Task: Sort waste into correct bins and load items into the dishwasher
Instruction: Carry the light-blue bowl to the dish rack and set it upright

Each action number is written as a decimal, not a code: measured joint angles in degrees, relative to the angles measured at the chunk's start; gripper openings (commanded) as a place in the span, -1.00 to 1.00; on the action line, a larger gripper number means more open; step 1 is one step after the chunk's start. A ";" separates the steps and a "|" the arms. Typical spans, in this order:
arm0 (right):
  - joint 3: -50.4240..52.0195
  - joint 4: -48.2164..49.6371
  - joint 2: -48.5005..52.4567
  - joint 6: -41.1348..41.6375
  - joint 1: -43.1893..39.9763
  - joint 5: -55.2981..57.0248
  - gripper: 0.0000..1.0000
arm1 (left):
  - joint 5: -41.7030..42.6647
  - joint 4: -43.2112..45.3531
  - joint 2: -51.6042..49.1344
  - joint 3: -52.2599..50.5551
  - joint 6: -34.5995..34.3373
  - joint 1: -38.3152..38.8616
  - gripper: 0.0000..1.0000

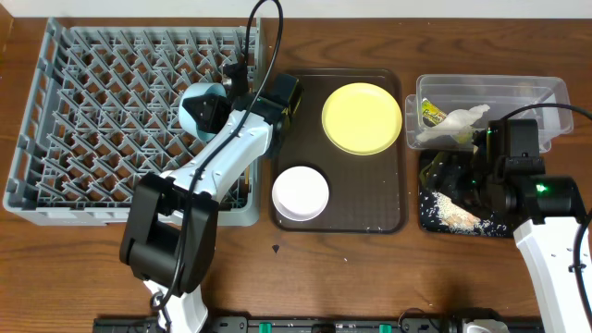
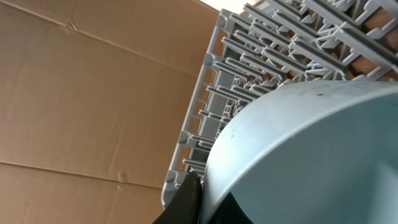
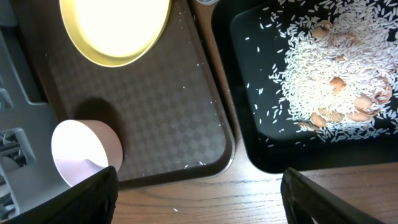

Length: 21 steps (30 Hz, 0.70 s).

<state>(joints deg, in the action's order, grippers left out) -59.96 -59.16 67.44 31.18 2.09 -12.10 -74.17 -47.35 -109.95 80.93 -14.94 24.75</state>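
- Wooden table [image 1: 74, 268] under everything, with the grey dish rack [image 1: 55, 111] lying beneath the left claw [image 1: 222, 109].
- That left claw is pinched on the light blue bowl [image 1: 197, 104] — bowl tilted, the rack's pegs just under it.
- Spread wide and holding nothing, the right claw [image 3: 199, 199] has the black tray [image 3: 249, 149] of rice scraps [image 3: 329, 74] just ahead of its fingers.
- Ahead and to its left — the yellow plate [image 3: 112, 31] and the white-pinkish bowl [image 3: 84, 152], both on the brown tray [image 3: 168, 112].

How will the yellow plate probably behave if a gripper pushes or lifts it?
The yellow plate looks rigid and glossy, so it may slip in a pinch. It lies flat on the brown tray, so a push would probably slide it, not tip it. Its low rim seems hard to get under.
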 measured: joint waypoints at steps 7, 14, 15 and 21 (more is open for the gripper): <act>0.00 -0.02 0.00 0.00 0.00 0.00 0.65 | 1.05 -0.02 -0.83 0.00 -1.62 0.00 -0.85; 0.00 -0.04 0.00 -0.02 0.00 0.00 0.65 | 2.38 -0.90 -0.96 0.00 -2.01 0.02 -0.74; 0.00 -0.07 0.00 0.00 0.00 0.00 0.65 | 2.47 -1.38 -0.96 0.00 -2.03 0.07 -0.78; 0.00 -0.09 0.00 -0.02 0.00 0.00 0.65 | -0.17 -1.75 -0.98 0.00 -2.03 0.11 -0.85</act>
<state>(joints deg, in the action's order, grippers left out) -59.96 -59.24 67.44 31.16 2.09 -12.10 -74.35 -49.10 -110.93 80.93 -16.97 24.86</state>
